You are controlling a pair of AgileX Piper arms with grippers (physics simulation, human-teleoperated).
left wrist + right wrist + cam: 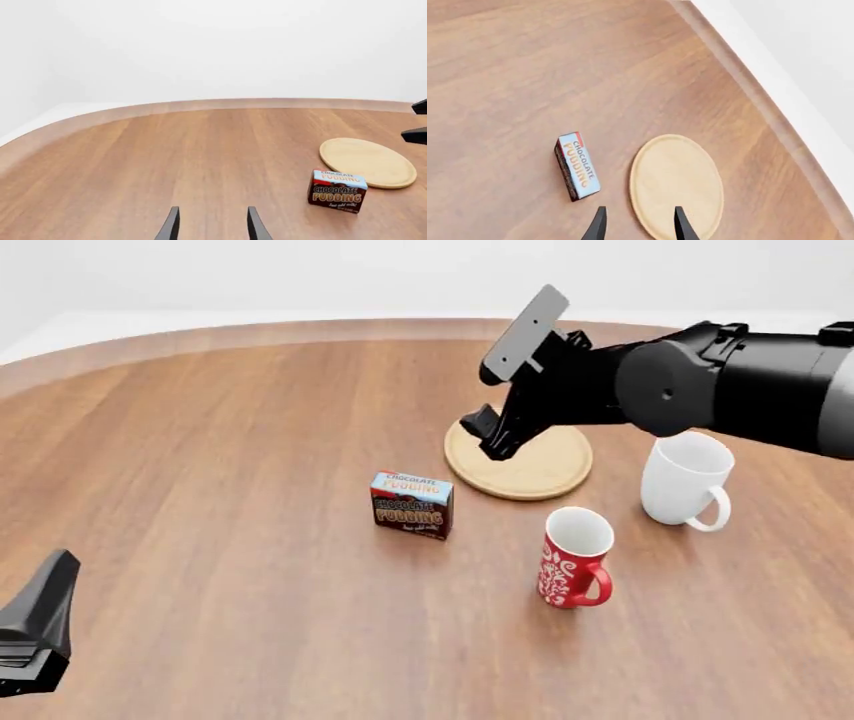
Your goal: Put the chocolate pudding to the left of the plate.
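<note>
The chocolate pudding, a small dark brown carton with a light blue top, stands upright on the table just left of and slightly nearer than the plate, a flat tan wooden disc. A small gap lies between them. My right gripper hovers above the plate's left part, open and empty. In the right wrist view it is over the plate, with the pudding beside it. My left gripper is open and empty, low and far from the pudding and plate.
A white mug stands right of the plate and a red patterned mug in front of it. The left arm sits at the near left corner. The table's curved far edge runs behind.
</note>
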